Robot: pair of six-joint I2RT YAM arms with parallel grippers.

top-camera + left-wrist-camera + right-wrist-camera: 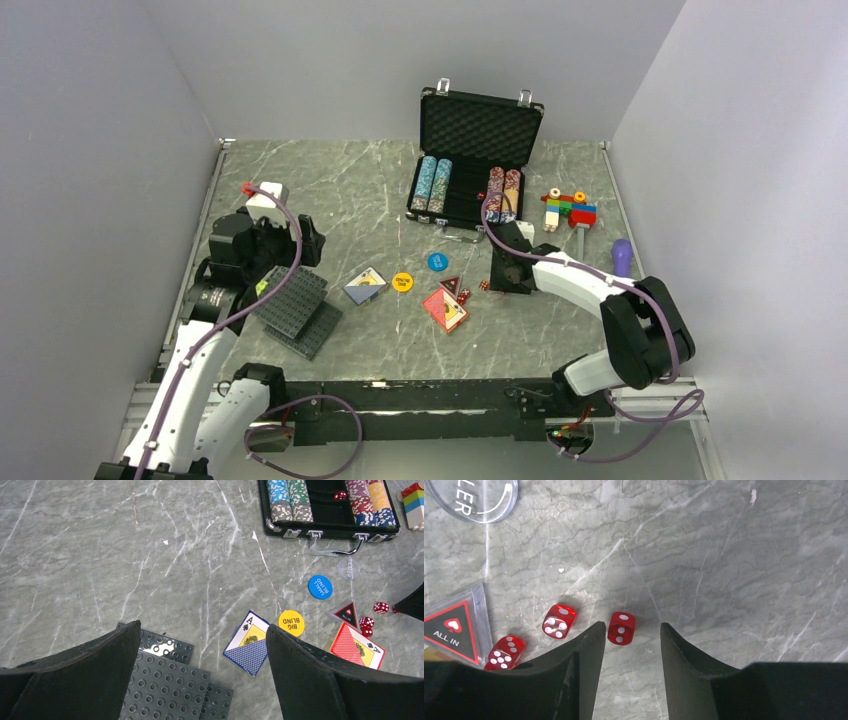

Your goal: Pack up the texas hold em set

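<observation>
Right hand (631,628) is low over the bench (734,555), jaws partway apart, holding nothing. One die (621,628) sits in the gap, tight to one finger (584,665), with daylight on the other side. Three more dice (558,621) lie just beside it, near the All-In button (454,630).

My read of the step: pick that die and take it to the case (480,130), which stands open at the bench rear with chips (433,183) racked inside.

- Centre the gap on the die first; an off-centre close will shove or flip it.
- Get the tips nearly onto the stone and close slowly on flat faces, not corners.
- Keep clear of the neighbouring dice.

The die is small, hard, glossy see-through red plastic with rounded corners, so it'll likely squirt out if pinched on an edge. The bench is smooth grey marble-look, so things probably slide.

Left hand (202,627) is wide open and empty above the studded grey plates (170,680). The decks (248,650), blue button (320,587) and yellow button (291,622) lie loose on the bench.
</observation>
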